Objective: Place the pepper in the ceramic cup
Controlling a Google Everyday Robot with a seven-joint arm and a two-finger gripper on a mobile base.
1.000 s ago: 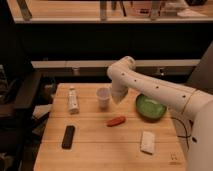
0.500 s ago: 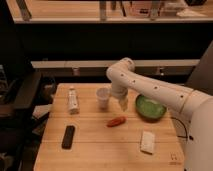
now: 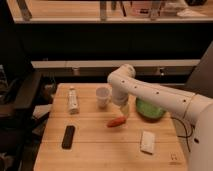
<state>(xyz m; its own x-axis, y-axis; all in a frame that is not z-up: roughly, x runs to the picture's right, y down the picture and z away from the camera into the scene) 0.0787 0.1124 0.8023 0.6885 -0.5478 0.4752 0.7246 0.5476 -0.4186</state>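
- Where the white arm (image 3: 160, 97) bends down over the wooden table (image 3: 100, 150), the gripper (image 3: 124, 111) hangs well above the pepper (image 3: 116, 122), its fingers spread wide and holding nothing.
- Pepper: slim, red-orange, lying flat on the table near the middle, its length running left to right.
- Ceramic cup (image 3: 103, 96): pale and round, upright, behind the pepper and slightly to its left, apart from it.
- Green bowl (image 3: 149, 109): to the right of the pepper and a little behind it, partly hidden by the arm.
- White bottle (image 3: 73, 100): standing upright, well to the left of the pepper.
- Black remote (image 3: 68, 136): flat, in front of the pepper and to its left.
- White block (image 3: 147, 141): in front of the pepper and to its right.
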